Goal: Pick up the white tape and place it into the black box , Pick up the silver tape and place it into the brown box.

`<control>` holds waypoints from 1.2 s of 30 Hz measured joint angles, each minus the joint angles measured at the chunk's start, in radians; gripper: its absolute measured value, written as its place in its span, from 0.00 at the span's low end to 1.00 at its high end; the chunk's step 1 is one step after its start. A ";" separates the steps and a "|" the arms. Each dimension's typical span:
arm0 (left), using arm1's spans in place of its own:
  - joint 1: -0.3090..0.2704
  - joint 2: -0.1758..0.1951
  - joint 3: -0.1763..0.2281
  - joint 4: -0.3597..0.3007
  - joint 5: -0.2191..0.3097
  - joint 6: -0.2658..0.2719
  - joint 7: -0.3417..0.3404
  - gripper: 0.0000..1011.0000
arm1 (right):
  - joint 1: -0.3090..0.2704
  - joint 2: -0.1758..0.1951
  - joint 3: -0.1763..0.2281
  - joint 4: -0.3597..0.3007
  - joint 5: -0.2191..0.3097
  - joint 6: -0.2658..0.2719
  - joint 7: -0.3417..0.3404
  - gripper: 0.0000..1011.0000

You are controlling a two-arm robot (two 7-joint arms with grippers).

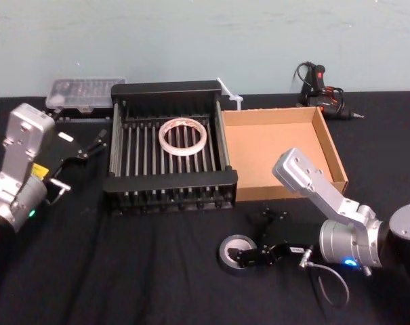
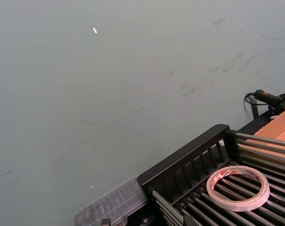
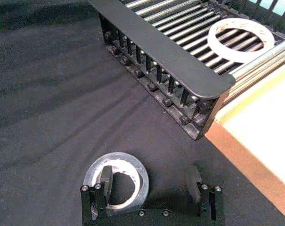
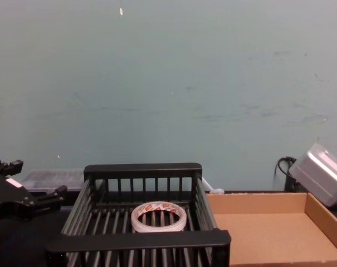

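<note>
**A:** Where does the silver tape (image 1: 226, 249) lie from the tool?

**B:** Directly under the right gripper (image 1: 257, 237). It lies flat on the table (image 1: 157, 277) with its hole facing up, so there is no long axis to line up with, only a ring wall to pinch

**A:** And the jaws?

**B:** Wide apart and holding nothing. In the right wrist view one finger (image 3: 106, 176) sits down in the centre hole against the far side of the ring, and the other stands on the cloth well outside it. The near wall of the ring is between them, so closing should catch that wall

**A:** Which way to the brown box (image 1: 272, 152)?

**B:** Just beyond the tape, away from the robot and a little to its right. I'd judge it needs a lift over the low front wall and a short carry forward

**A:** Could the left arm help?

**B:** No, it's far off. The left gripper (image 1: 91, 143) hangs beside the black box (image 1: 171, 181) on its left, fingers parted and empty. The white tape (image 1: 164, 137) lies inside that box on the bars, so that half looks done
</note>
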 joint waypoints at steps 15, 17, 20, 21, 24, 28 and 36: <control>0.000 0.000 0.000 0.000 0.000 0.000 0.000 0.99 | -0.001 0.001 0.001 -0.001 -0.001 0.000 0.000 0.96; 0.000 0.000 0.000 0.000 0.000 0.000 0.000 0.99 | -0.001 0.001 0.001 -0.001 -0.001 0.000 0.000 0.92; 0.000 0.000 0.000 0.000 0.000 0.000 0.000 0.99 | -0.001 0.001 0.001 -0.002 -0.001 0.000 0.000 0.85; 0.000 0.000 0.000 0.000 0.000 0.000 0.000 0.99 | -0.001 0.001 0.001 -0.002 -0.001 -0.001 0.000 0.81; 0.000 0.000 0.000 0.000 0.000 0.000 0.000 0.99 | -0.001 0.001 0.001 -0.002 -0.001 -0.001 0.000 0.74; 0.000 0.000 0.000 0.000 0.000 0.000 0.000 0.99 | -0.001 0.001 0.001 -0.002 -0.001 -0.001 0.000 0.60; 0.000 0.000 0.000 0.000 0.000 0.000 0.000 0.99 | -0.001 0.001 0.001 -0.002 -0.001 -0.001 0.000 0.36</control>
